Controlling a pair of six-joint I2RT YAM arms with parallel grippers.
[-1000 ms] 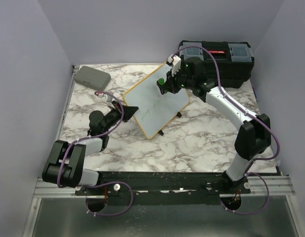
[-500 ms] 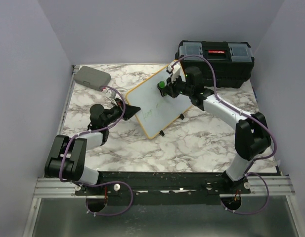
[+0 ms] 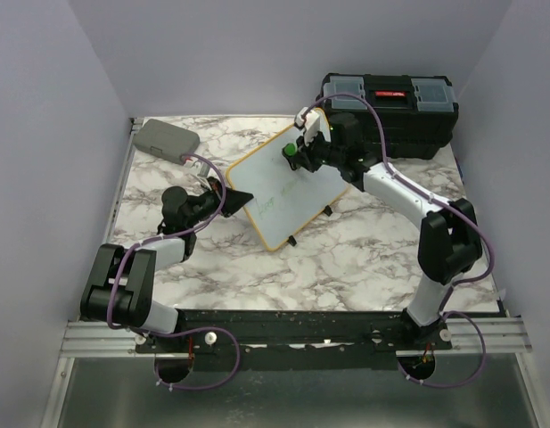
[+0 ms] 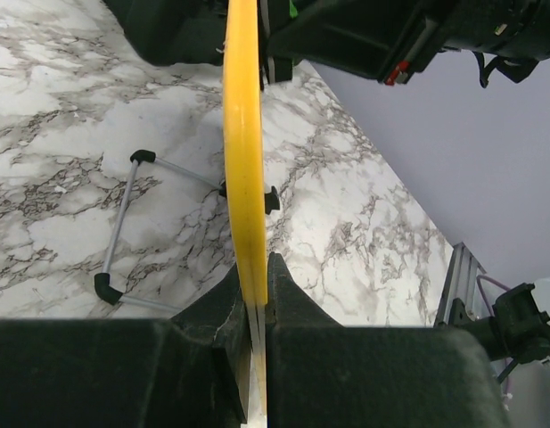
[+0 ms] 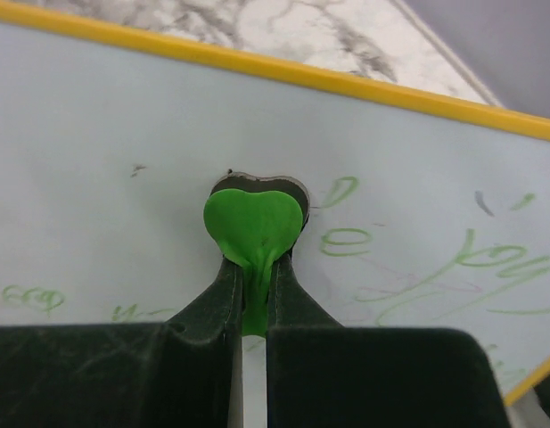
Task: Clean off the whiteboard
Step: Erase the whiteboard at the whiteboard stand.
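The whiteboard (image 3: 283,192), white with a yellow frame and faint green writing, stands tilted at the table's middle. My left gripper (image 3: 230,198) is shut on its left edge; in the left wrist view the yellow frame (image 4: 243,152) runs edge-on between the jaws of the left gripper (image 4: 254,285). My right gripper (image 3: 297,156) is shut on a small green heart-shaped eraser (image 3: 291,150) pressed against the board's upper part. In the right wrist view the eraser (image 5: 254,227) sits between the jaws of the right gripper (image 5: 254,276), with green writing (image 5: 471,259) to its right.
A black toolbox (image 3: 390,111) stands at the back right, behind the right arm. A flat grey case (image 3: 166,138) lies at the back left corner. The board's wire stand with black feet (image 4: 123,223) rests on the marble table (image 3: 364,259).
My right gripper has moved with the eraser over the board's upper part, first down and left, then slightly back up. The left gripper and the board shifted slightly right, then held still.
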